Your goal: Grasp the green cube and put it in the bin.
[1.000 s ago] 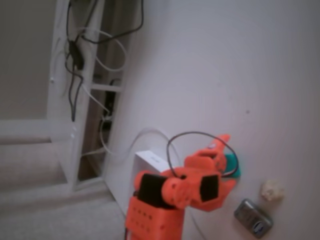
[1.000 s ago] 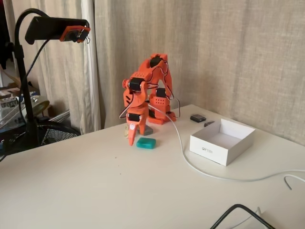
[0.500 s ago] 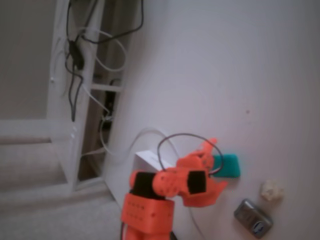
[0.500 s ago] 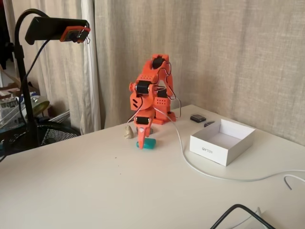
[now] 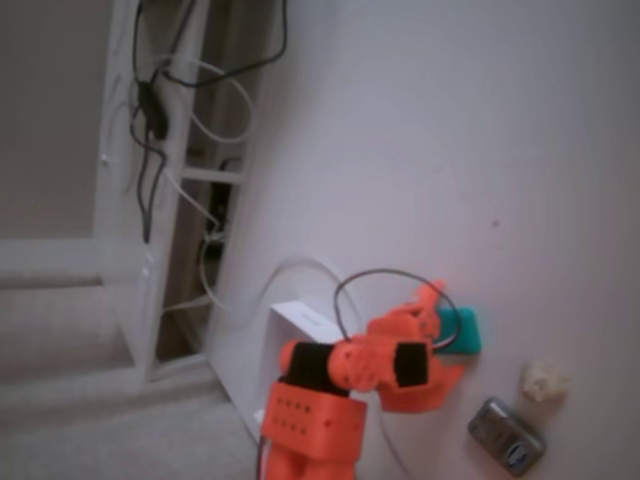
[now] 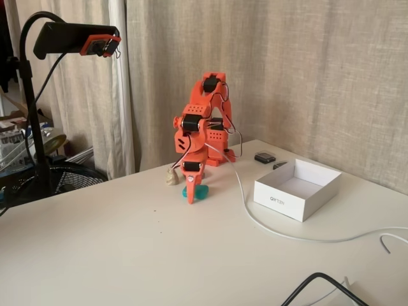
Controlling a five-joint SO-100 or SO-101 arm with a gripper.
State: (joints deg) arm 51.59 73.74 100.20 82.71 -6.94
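The green cube [image 5: 462, 331] lies on the white table, just right of the orange arm in a fixed view. My gripper [image 5: 446, 330] points down at it, open, with one finger [image 5: 432, 296] above the cube's left edge in that view. In the other fixed view the gripper [image 6: 192, 196] reaches the tabletop directly in front of the cube [image 6: 200, 192] and hides its left part. I cannot tell whether the fingers touch the cube. The bin [image 6: 322, 174] stands open and empty to the right; only a corner of the bin [image 5: 300, 320] shows beside the arm's base.
A beige lumpy ball [image 5: 543, 381] and a grey tin [image 5: 507, 436] lie near the cube. A white cable [image 6: 255, 220] runs across the table between arm and bin. A small black object [image 6: 264, 157] sits behind the bin. A camera stand [image 6: 35, 127] rises at the left.
The arm has swung from the beige ball's side toward the cube and dropped lower. The gripper tip now sits at the cube. The cube has not moved.
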